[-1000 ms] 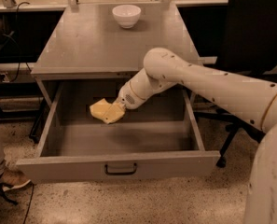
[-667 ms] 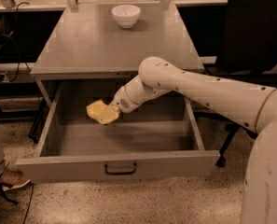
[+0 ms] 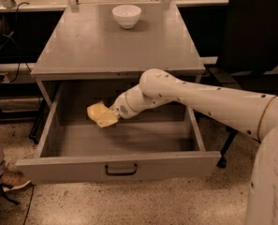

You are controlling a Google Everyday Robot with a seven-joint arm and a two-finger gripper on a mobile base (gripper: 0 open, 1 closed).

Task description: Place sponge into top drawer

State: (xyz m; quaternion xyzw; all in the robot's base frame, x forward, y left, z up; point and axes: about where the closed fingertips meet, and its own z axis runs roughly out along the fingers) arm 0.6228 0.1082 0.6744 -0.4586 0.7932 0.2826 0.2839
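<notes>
The top drawer (image 3: 59,167) is pulled wide open below the grey table top, with a dark bar handle (image 3: 120,170) centred on its front panel. My gripper (image 3: 108,119) reaches down into the drawer from the right, over its back left part. It is opening to let go of the pale-yellow sponge (image 3: 96,111) inside the drawer, just above the floor. The white arm crosses the drawer's right side.
A white bowl (image 3: 127,15) stands at the back of the table top (image 3: 106,46). A black office chair (image 3: 255,32) is at the right. A person's shoe (image 3: 7,179) is at the left on the speckled floor.
The gripper with the sponge has moved a little to the left and deeper into the drawer. The drawer and the bowl have not moved.
</notes>
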